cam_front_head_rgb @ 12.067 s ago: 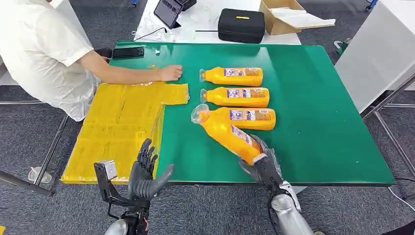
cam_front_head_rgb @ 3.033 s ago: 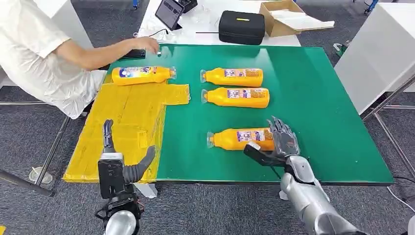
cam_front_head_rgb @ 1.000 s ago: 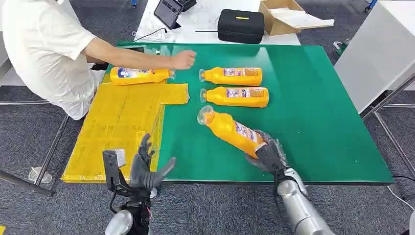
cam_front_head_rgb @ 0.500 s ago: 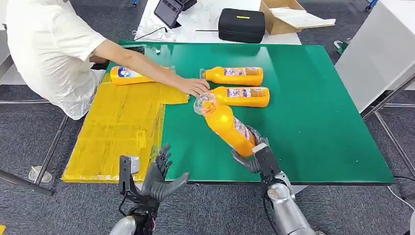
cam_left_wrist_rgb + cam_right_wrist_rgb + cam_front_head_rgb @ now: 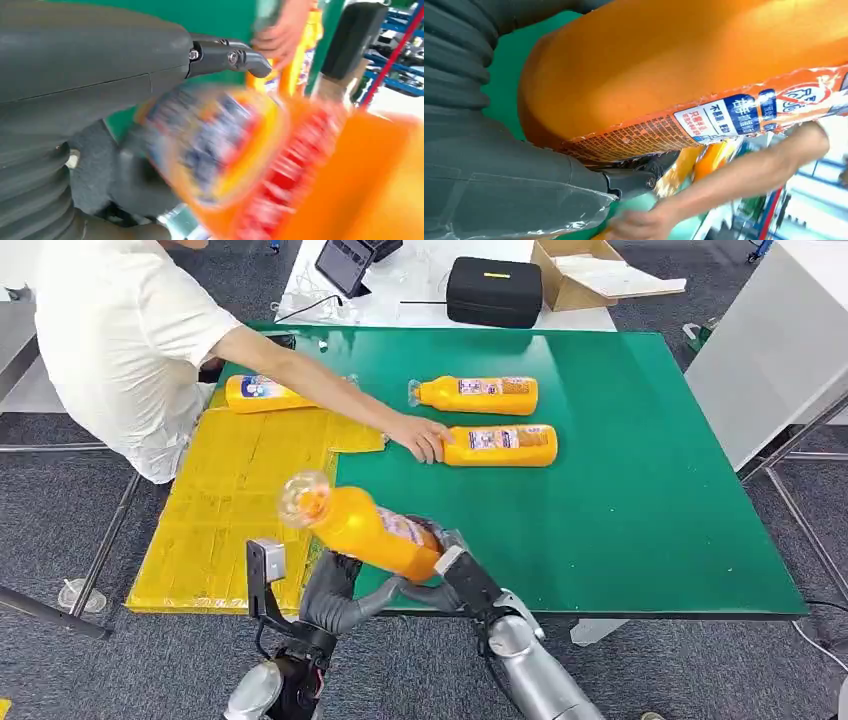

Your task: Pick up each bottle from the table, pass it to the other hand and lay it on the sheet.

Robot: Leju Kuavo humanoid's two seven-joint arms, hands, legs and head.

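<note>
Half a second ago the lifted bottle (image 5: 365, 528) hung over the green table (image 5: 640, 490) near the two lying bottles; now it is over the table's near edge, beside the yellow sheet (image 5: 235, 500), its clear cap tilted up toward the sheet. The right hand (image 5: 450, 565) grips its base, fingers wrapped around it. The left hand (image 5: 335, 595) has come up under the bottle's body, its fingers open and extended; it does not grip yet, and the left wrist view is blurred. One bottle (image 5: 262, 393) lies at the sheet's far edge. Two more lie on the green: the far bottle (image 5: 478, 394) and the nearer one (image 5: 498, 444), whose neck end a person's hand (image 5: 425, 436) now touches. That person (image 5: 130, 340) stands at the table's left side, arm stretched across.
</note>
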